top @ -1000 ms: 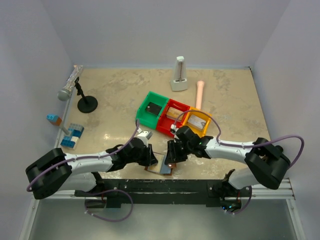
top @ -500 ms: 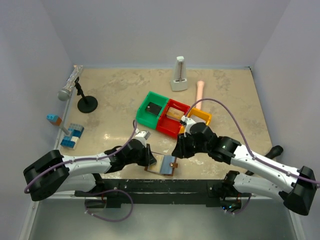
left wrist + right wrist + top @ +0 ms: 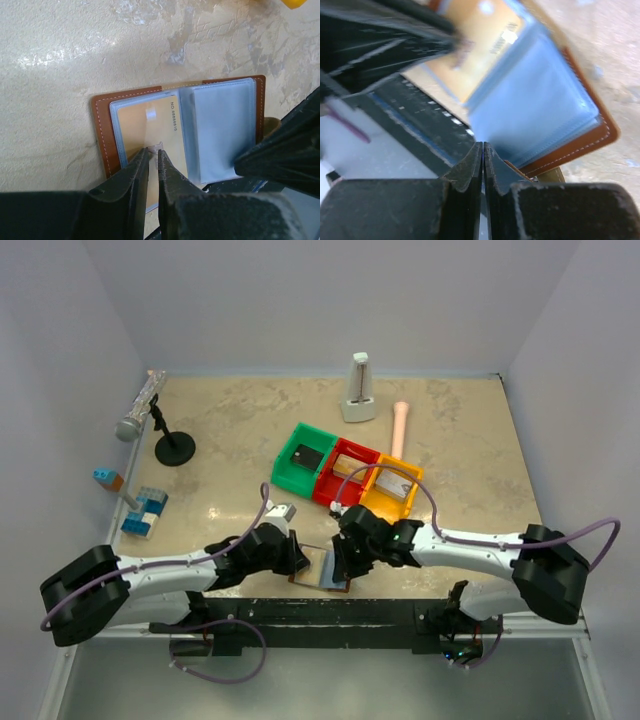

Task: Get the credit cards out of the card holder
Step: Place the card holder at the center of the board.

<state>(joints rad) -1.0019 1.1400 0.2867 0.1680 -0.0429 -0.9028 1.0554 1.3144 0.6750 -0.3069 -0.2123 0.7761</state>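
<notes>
Only one readable print, in the left wrist view: the tan credit card (image 3: pixel 150 131) under a clear sleeve of the open card holder (image 3: pixel 99 125) has a small dark line running sideways near its edge. It reads "NO" plus digits, roughly 8888810, last digits unsure. In the right wrist view the same print is blurred, unreadable.

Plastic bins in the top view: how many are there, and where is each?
3, side by side in one diagonal row: the green bin at the left end, the red bin in the middle, the yellow bin at the right end. None seems to be hidden.
</notes>
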